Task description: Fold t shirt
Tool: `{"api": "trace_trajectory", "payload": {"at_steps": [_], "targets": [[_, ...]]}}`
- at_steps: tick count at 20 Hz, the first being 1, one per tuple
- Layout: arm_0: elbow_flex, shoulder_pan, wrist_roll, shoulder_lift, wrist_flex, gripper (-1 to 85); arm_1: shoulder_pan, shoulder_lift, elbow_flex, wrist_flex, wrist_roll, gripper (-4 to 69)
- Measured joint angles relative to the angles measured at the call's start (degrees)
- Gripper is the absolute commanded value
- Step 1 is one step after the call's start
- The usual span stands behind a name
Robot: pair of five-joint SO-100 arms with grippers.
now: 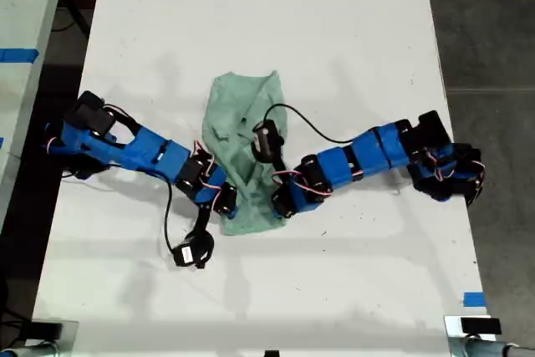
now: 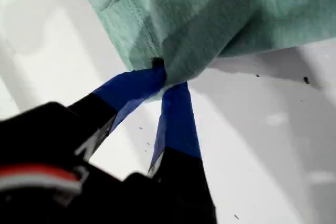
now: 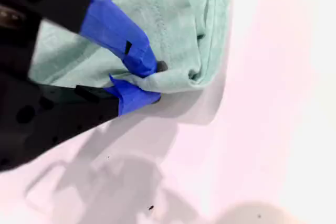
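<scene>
In the exterior view there is one t shirt [image 1: 247,152], pale mint green and wrinkled, lying near the middle of one white bench [image 1: 267,31]. Two blue and black arms reach toward it, one from the exterior view's left and one from the exterior view's right, and both meet the lower edge of the cloth. Which arm is the first and which is the second I cannot tell for sure from this view. There are two small pieces of blue tape, one at the lower corner on the exterior view's right [image 1: 473,299] and one on the neighbouring surface at the exterior view's left [image 1: 18,55]. I can read no writing or brand anywhere. In the first wrist view, my first end effector [image 2: 164,80] has its two blue fingers closed together on a hem edge of the t shirt [image 2: 220,14], and the cloth is pinched between the tips. In the second wrist view, my second end effector [image 3: 149,81] is also closed on a folded edge of the t shirt [image 3: 173,19], holding it just above the bench [image 3: 273,129].
</scene>
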Motion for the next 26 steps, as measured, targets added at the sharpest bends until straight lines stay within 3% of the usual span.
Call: {"api": "trace_trajectory", "payload": {"at_steps": [3,6,10,14,15,16,18,22,26], "targets": [[-7.29,2.11,2.72,1.05,3.78,-0.3,-1.23,1.49,-1.67,2.37,-1.05,0.8],[-8.26,-0.09,4.83,8.70,11.69,-0.3,4.48,8.79,-1.67,5.71,-6.06,0.8],[-7.21,-12.39,10.63,19.86,21.09,-0.3,16.61,15.12,-1.67,7.47,-15.29,0.8],[-0.44,-28.83,19.69,24.43,22.68,-0.3,27.51,15.82,-1.67,5.71,-26.89,0.8],[0.79,-33.05,21.71,24.43,22.68,0.8,30.15,15.82,-1.67,4.48,-30.06,13.2],[1.23,-37.00,23.47,24.35,22.41,15.8,32.78,15.73,-1.67,2.72,-32.87,34.5],[1.41,-43.77,26.02,21.97,22.85,22.7,37.35,13.18,-1.67,-0.26,-37.09,46.2],[3.43,-52.91,28.83,18.98,25.14,23.1,43.77,10.55,-1.32,-1.14,-38.67,46.5],[6.06,-55.99,29.18,25.66,26.19,19.5,44.12,12.30,-1.23,1.85,-39.11,42.7]]}}
